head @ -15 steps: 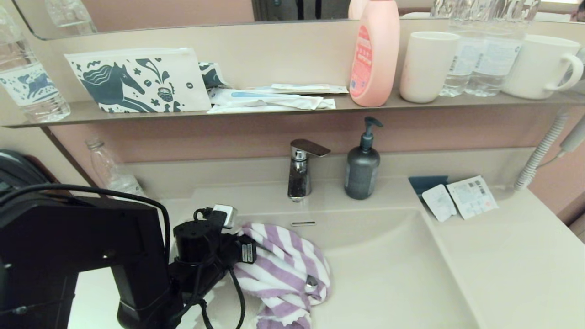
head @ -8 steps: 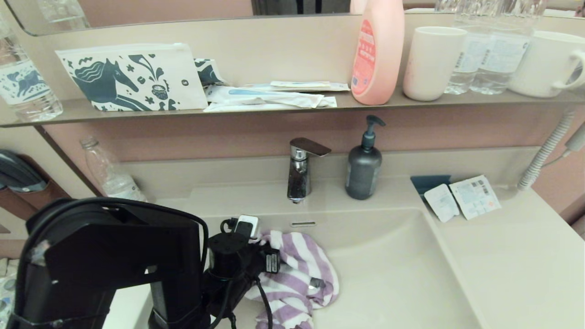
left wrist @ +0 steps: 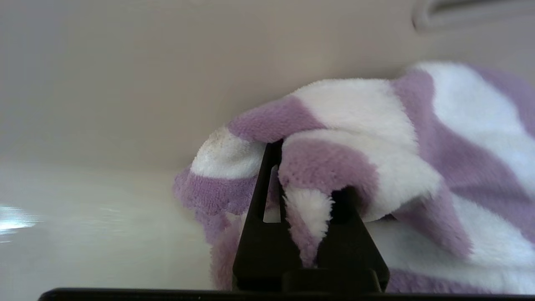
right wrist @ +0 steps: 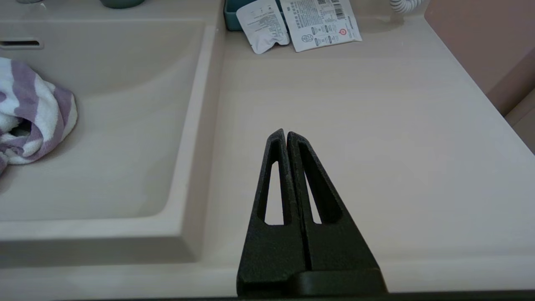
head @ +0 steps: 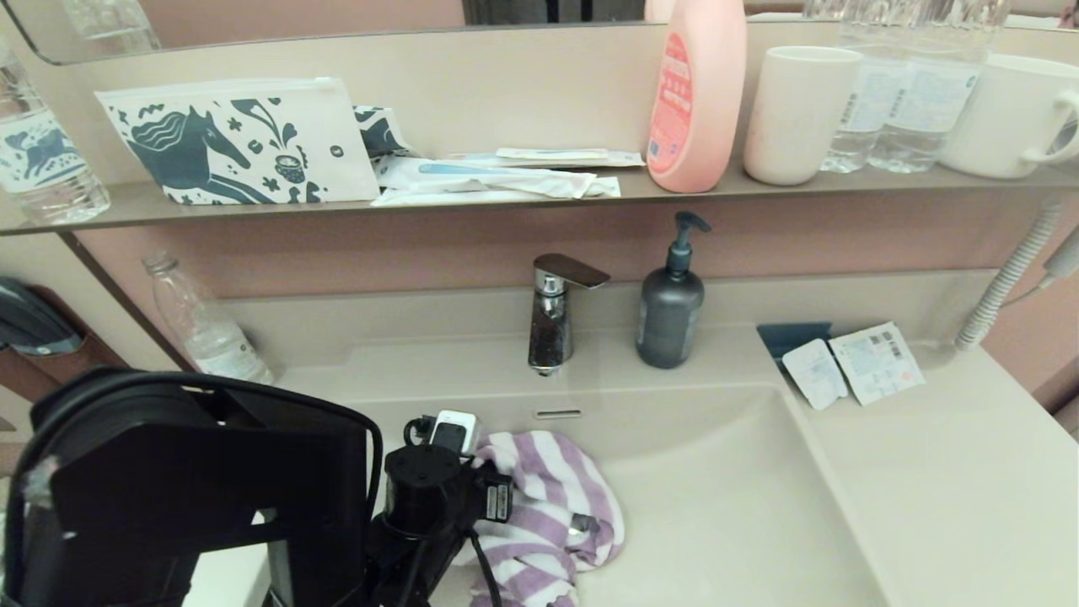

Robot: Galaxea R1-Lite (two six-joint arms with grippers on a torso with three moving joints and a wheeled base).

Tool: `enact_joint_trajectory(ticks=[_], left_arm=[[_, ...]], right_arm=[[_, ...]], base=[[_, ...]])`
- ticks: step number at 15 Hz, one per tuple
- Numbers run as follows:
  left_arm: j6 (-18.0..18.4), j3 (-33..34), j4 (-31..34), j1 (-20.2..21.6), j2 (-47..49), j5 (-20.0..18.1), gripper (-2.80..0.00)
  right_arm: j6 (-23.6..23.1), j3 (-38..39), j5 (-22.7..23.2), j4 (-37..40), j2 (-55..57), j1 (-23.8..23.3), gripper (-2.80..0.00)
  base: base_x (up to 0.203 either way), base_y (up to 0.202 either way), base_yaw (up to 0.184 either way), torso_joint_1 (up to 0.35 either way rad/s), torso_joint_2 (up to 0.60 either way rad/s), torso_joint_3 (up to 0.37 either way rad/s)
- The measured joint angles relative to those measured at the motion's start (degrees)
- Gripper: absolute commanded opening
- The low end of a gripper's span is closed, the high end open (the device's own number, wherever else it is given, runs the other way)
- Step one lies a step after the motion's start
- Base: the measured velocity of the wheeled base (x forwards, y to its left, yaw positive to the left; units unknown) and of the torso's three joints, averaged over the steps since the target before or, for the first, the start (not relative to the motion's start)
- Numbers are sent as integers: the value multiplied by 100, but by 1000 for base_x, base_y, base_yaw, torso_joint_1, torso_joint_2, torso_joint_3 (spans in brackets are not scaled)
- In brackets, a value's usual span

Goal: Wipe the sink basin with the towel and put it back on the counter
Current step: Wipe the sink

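Left pincer [left wrist: 307,184] grips towel [left wrist: 376,138] — in sink basin [head: 725,506].

Left gripper [left wrist: 299,196], clamped on the towel [head: 548,514], now sits further right in the sink basin [head: 742,506] than a second ago; the towel bunches rightward with it, more compact.

The towel [head: 548,506] ran off the head view's bottom edge, its left part hidden behind the left arm. The sachets' [head: 851,368] print was too small to read.
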Motion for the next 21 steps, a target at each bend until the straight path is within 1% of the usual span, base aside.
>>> enact_joint_trajectory(ticks=[1, 2, 6, 10, 13, 15, 16, 18, 21], left_arm=[[108, -6, 0, 27, -78, 187, -280], [233, -6, 0, 99, -151, 277, -280], [515, 62, 2, 665, -273, 274, -280], [784, 145, 22, 1293, -302, -88, -280], [878, 180, 40, 1659, -383, -260, -280], [972, 182, 52, 1821, -459, -360, -280], [954, 189, 53, 1820, -483, -358, -280], [778, 273, 1, 1594, -501, -229, -280], [266, 355, -45, 1064, -310, 37, -280]], right_arm=[[-1, 0, -1, 0, 0, 0, -280], [1, 0, -1, 0, 0, 0, -280], [-1, 0, -1, 0, 0, 0, -280], [-1, 0, 1, 0, 0, 0, -280], [-1, 0, -1, 0, 0, 0, -280], [-1, 0, 0, 0, 0, 0, -280], [-1, 0, 1, 0, 0, 0, -280], [0, 0, -1, -1, 0, 0, -280], [1, 0, -1, 0, 0, -2, -280]], base=[[0, 0, 0, 0, 0, 0], [0, 0, 0, 0, 0, 0], [0, 0, 0, 0, 0, 0], [0, 0, 0, 0, 0, 0], [0, 0, 0, 0, 0, 0], [0, 0, 0, 0, 0, 0], [0, 0, 0, 0, 0, 0], [0, 0, 0, 0, 0, 0], [0, 0, 0, 0, 0, 0]])
